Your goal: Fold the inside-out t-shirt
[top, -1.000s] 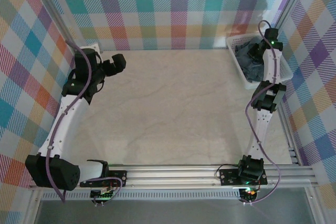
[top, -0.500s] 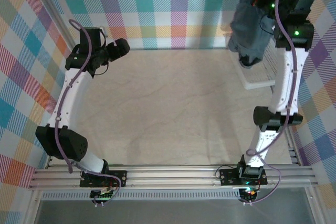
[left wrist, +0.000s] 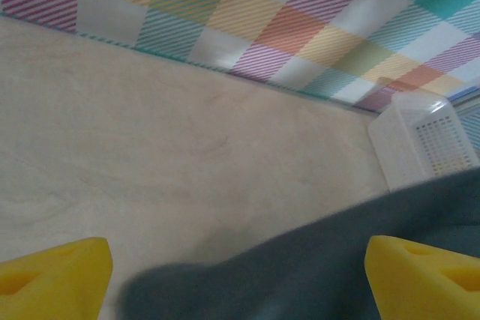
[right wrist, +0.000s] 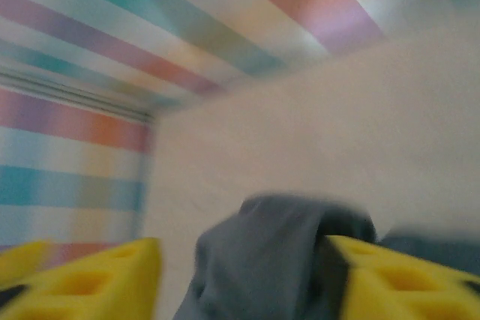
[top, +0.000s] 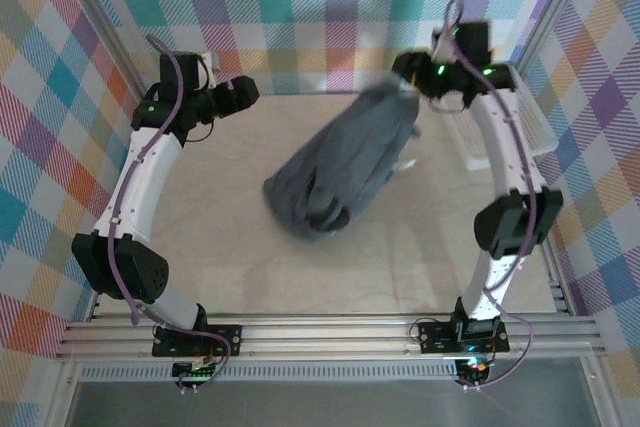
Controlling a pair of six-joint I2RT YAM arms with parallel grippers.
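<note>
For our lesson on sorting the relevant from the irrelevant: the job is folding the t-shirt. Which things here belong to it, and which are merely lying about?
Belongs to the job:
- grey t-shirt
- right gripper, at the shirt's far end
- left gripper, open, apart from the shirt

Just lying about:
- white basket, at the table's right edge

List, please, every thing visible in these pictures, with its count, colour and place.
t-shirt: one, dark grey, bunched at mid-table, top end at the right gripper.
basket: one, white mesh, far right of the table.
table: one, pale beige, under everything.
walls: several, multicoloured checks, around the table.
rail: one, silver, near edge, at the arm bases.
left gripper: one, black with yellow fingers, open, far left, apart from the t-shirt.
right gripper: one, black with yellow fingers, jaws apart, cloth between them.
</note>
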